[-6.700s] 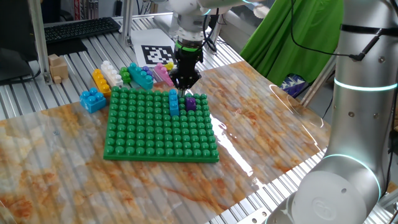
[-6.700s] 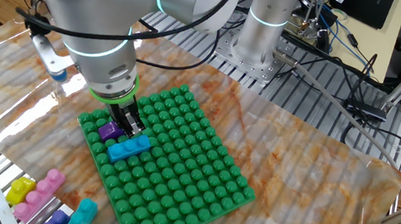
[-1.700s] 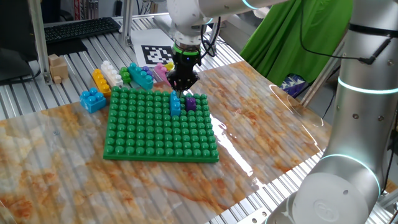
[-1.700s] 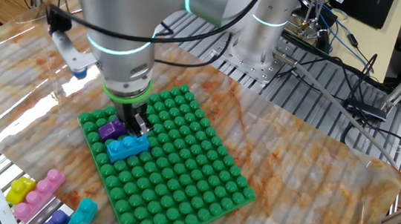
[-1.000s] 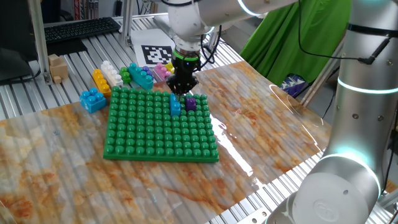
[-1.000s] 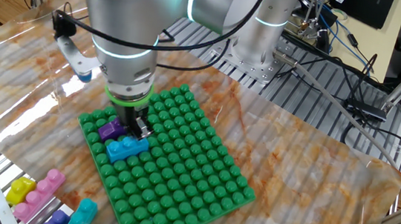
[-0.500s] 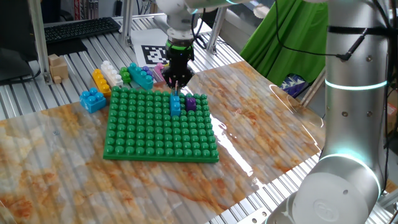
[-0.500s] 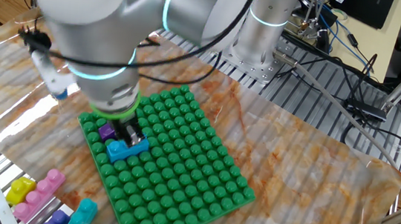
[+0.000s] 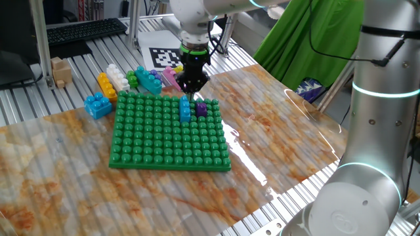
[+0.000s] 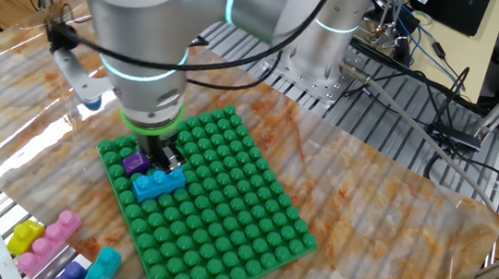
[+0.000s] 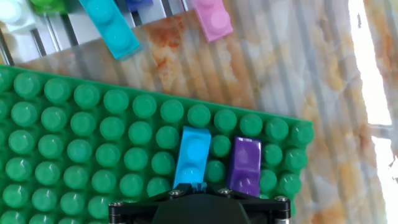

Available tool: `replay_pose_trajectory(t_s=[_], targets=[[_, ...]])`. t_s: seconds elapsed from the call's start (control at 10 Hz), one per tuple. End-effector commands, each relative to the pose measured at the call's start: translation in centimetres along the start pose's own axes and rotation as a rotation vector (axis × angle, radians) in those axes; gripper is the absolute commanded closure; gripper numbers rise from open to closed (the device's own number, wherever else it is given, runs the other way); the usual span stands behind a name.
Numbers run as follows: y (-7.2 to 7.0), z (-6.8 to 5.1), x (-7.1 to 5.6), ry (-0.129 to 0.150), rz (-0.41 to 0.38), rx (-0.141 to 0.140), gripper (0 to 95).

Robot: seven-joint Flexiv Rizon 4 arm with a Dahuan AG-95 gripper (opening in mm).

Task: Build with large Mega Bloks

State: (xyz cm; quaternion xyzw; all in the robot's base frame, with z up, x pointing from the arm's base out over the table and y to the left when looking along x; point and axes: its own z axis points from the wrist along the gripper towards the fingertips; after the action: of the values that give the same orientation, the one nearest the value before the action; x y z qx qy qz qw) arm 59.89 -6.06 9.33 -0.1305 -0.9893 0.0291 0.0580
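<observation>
Your gripper [image 9: 193, 91] hangs clenched and empty just above the blue brick [image 9: 184, 109], which sits pressed onto the green baseplate [image 9: 151, 151] near its far edge, long axis running away from that edge; the purple brick [image 9: 201, 108] stands just beside it on the baseplate, nearer the corner. The loose supply lies off the baseplate beyond its far edge: cyan brick [image 11: 112, 25], pink brick [image 11: 213, 18], yellow brick [image 9: 105, 86], white brick [image 9: 117, 77]. There is no container; your next pick likely means travelling outward past that far edge
</observation>
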Motion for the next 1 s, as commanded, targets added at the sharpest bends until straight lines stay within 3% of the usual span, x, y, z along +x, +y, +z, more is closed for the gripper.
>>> replay_pose_trajectory(t_s=[0.1,0.6,1.0], targets=[[-0.7,0.5,-0.7,-0.017,-0.012,0.001,95.0],[-2.0,1.8,-2.2,-0.026,-0.039,0.002,95.0],[-0.6,3.1,-3.0,-0.072,-0.003,-0.034,95.0]])
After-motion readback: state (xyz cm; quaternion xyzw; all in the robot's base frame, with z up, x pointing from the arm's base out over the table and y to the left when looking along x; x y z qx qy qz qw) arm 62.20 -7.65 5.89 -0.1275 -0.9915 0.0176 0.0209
